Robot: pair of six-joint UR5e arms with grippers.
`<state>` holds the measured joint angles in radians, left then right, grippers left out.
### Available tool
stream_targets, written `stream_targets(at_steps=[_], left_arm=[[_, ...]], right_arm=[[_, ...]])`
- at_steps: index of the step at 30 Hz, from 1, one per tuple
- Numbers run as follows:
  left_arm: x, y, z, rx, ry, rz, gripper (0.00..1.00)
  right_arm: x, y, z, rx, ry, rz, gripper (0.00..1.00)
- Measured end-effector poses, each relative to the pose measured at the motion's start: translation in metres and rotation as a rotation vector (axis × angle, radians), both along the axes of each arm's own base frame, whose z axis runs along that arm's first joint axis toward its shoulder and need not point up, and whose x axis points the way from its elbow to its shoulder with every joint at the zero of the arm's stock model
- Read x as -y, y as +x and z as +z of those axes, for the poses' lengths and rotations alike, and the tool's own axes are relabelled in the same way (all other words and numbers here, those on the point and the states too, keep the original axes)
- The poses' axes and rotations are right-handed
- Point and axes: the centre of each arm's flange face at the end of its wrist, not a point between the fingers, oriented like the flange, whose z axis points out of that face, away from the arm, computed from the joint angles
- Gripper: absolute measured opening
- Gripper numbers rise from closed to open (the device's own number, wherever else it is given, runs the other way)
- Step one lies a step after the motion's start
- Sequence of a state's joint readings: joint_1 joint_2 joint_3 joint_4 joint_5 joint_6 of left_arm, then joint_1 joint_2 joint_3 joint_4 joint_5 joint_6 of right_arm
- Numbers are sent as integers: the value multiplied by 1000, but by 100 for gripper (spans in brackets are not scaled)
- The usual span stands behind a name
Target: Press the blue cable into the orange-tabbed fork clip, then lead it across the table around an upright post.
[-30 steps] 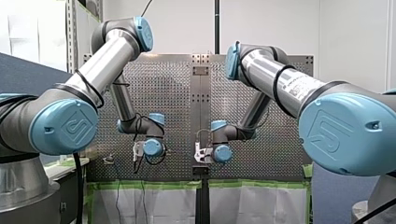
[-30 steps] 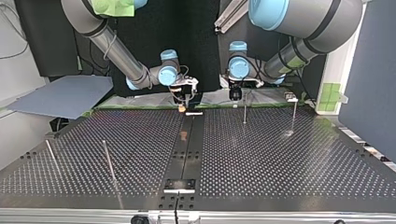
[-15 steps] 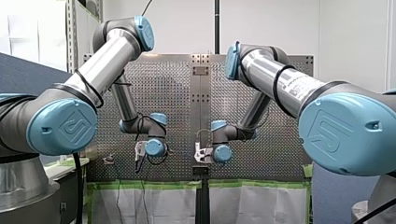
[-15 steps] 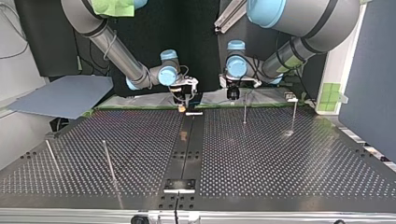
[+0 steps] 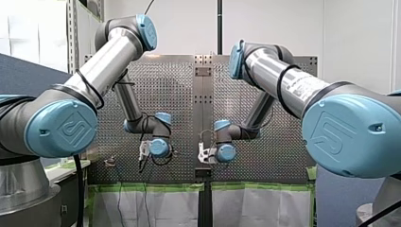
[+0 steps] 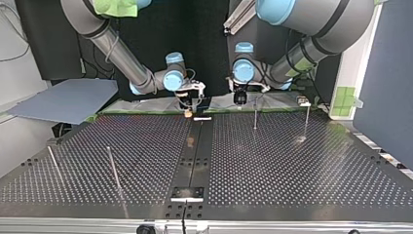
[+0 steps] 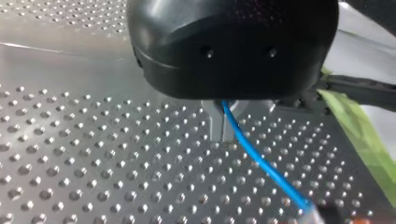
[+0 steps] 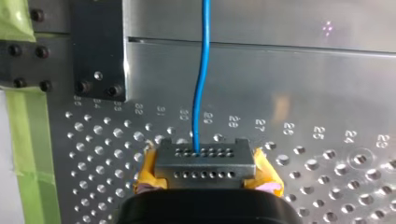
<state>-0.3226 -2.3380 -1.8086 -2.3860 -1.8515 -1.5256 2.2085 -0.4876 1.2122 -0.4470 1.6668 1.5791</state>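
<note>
Left claw (image 7: pixel 223 128) and right claw (image 8: pixel 205 163) each clamped tight on blue cable (image 8: pixel 201 93), likely holding 1 short span steady over bench (image 6: pixel 292 185) for clipping.

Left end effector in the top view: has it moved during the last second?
Yes. My left end effector has shifted slightly to the view's left, away from the nearby upright post.

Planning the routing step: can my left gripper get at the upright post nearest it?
Probably yes: that post stands close beside the left gripper, which holds the blue cable, with nothing between them.
</note>
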Motion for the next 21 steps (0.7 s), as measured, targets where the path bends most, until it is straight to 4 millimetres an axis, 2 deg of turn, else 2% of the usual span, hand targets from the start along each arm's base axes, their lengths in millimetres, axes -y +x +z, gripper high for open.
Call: stream_targets(at_steps=[4, 7, 21], left_arm=[[6, -4, 3, -16, 27, -17, 0], [12, -7, 13, -11, 31, -29, 0], [30, -14, 84, 41, -55, -36, 0]], right_arm=[[2, 0, 21, -5, -1, -3, 0], [4, 0, 42, -4, -8, -6, 0], [4, 6, 140, 38, -70, -8, 0]])
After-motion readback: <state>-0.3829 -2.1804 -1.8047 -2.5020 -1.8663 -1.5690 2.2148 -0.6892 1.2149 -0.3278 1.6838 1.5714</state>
